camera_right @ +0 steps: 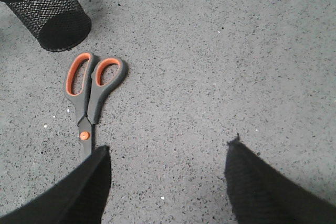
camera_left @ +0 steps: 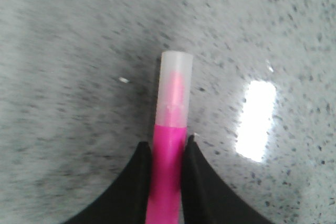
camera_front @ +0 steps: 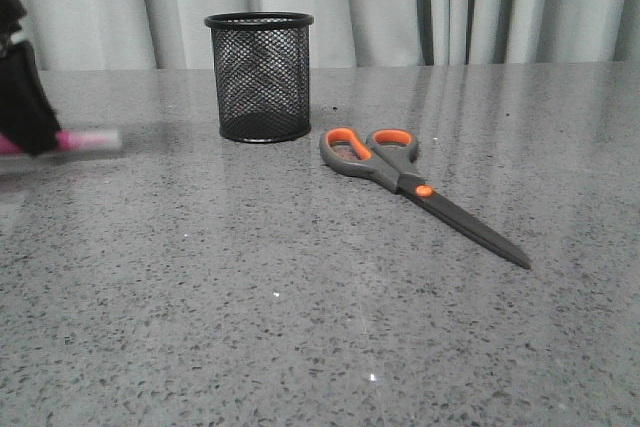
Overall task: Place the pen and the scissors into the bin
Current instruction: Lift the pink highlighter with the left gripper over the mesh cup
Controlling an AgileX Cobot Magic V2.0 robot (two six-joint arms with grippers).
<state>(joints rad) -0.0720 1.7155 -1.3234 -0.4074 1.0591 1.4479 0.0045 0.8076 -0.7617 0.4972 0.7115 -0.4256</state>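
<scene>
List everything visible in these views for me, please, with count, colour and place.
pen: one, pink with whitish cap, held above the table's left edge.
scissors: one, grey with orange loops, flat on the table, right of the bin.
bin: one, black mesh, upright at the back, empty as far as visible.
table: one, speckled grey.
curtain: pale grey, behind.
left gripper: black, shut on the pen.
right gripper: black, open out of the front view.

No readable text, label, brand, number or sign appears anywhere in these views, on any object or on the table.
</scene>
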